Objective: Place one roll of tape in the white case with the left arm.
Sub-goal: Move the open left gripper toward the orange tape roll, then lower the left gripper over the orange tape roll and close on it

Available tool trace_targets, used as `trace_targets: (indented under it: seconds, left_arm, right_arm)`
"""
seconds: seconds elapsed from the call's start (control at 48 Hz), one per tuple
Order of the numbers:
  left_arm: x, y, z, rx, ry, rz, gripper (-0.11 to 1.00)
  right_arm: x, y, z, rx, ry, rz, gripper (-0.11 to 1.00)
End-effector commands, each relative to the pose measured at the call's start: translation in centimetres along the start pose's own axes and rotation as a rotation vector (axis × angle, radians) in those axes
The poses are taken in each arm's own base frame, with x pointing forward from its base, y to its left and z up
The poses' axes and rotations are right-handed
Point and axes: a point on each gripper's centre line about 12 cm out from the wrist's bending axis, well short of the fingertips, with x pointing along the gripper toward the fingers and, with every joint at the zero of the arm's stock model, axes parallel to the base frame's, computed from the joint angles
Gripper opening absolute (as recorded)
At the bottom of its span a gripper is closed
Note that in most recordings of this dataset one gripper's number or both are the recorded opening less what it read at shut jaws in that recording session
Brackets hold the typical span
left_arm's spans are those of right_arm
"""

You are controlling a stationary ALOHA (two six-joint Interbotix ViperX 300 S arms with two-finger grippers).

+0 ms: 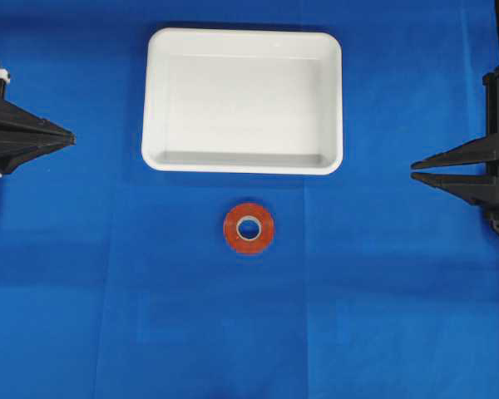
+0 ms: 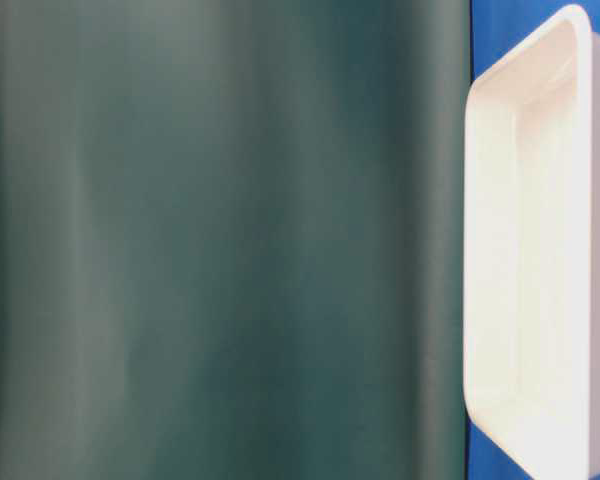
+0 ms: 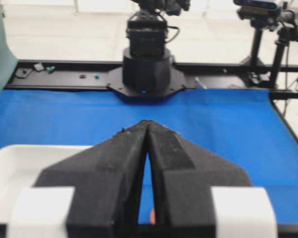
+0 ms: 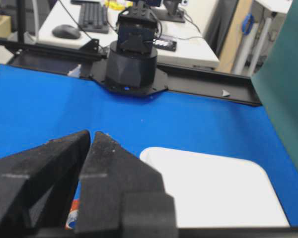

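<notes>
Small orange-red tape roll [image 1: 249, 228] lies flat on blue cloth [image 1: 108, 291], just below large white plastic tray [image 1: 242, 163], untouched. Left gripper [image 1: 66, 138] jaws together, right gripper [image 1: 416, 170] nearly together. I open left jaws first, descend straddling ring wall.

The blue cloth-covered tabletop [image 1: 66, 291] is seen straight down from overhead, the large shallow white rectangular plastic tray [image 1: 152, 100] is shared with the close table-level view and both wrist views, which face opposite arm bases across the tabletop.
</notes>
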Motion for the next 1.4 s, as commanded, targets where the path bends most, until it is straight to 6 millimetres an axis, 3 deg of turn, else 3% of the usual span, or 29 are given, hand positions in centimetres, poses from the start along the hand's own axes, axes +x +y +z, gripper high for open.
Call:
trace_targets:
  seconds: [0.0, 0.187, 0.541, 0.646, 0.791, 0.875, 1.229, 1.374]
  left_arm:
    - [0.2, -0.2, 1.0, 0.023, -0.028, -0.013, 0.00]
    - [1.1, -0.4, 0.8, 0.023, -0.041, -0.024, 0.00]
    - [4.7, -1.8, -0.4, 0.011, -0.048, -0.082, 0.02]
    - [6.0, -2.7, -0.9, 0.007, -0.034, -0.112, 0.25]
    - [8.6, -4.1, -2.1, -0.019, 0.028, -0.150, 0.68]
    - [10.3, -4.8, -2.8, -0.047, 0.075, -0.165, 0.87]
    - [18.1, -7.0, -8.3, -0.117, 0.451, -0.152, 0.87]
    - [20.2, -7.4, -10.5, -0.105, 0.609, -0.132, 0.89]
  right_arm:
    - [0.4, 0.0, 1.0, 0.001, -0.023, -0.002, 0.00]
    - [1.2, 0.0, 0.6, 0.001, 0.011, -0.002, -0.11]
    - [1.4, 0.0, 0.2, 0.007, 0.029, -0.002, -0.09]
    - [1.5, 0.0, 0.1, 0.007, 0.034, -0.002, -0.08]
    - [1.6, 0.0, -0.4, 0.007, 0.051, -0.002, -0.07]
    - [1.8, -0.1, -0.7, 0.007, 0.064, -0.004, -0.07]
    - [2.1, -0.2, -1.3, 0.007, 0.090, -0.012, -0.07]
    - [2.1, -0.2, -1.4, 0.007, 0.094, -0.012, -0.07]
